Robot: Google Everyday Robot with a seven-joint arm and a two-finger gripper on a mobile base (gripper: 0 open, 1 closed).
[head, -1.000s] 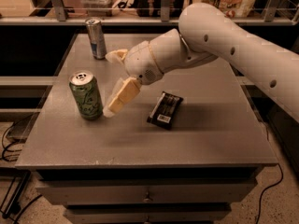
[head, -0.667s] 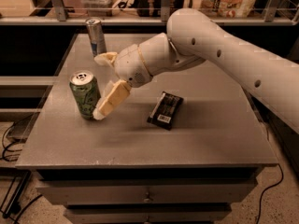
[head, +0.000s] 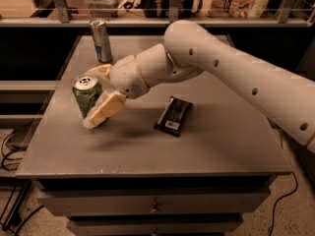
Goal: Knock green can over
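The green can (head: 86, 96) stands at the left of the grey table (head: 206, 146), about upright, its silver top showing. My gripper (head: 90, 99) has reached it from the right and is open. One cream finger (head: 102, 111) lies across the can's front lower side, touching it. The other finger (head: 97, 71) curves behind the can's top. The can sits between the two fingers, and its lower right part is hidden by the near finger.
A slim silver-and-blue can (head: 101, 40) stands at the table's back left. A black snack packet (head: 173, 116) lies flat in the middle, to the right of the gripper. The table's left edge is close to the green can. A shelf with goods runs behind.
My arm has moved left toward the green can; the fingers, earlier just right of it, now sit on either side of it. The can stands about where it was.
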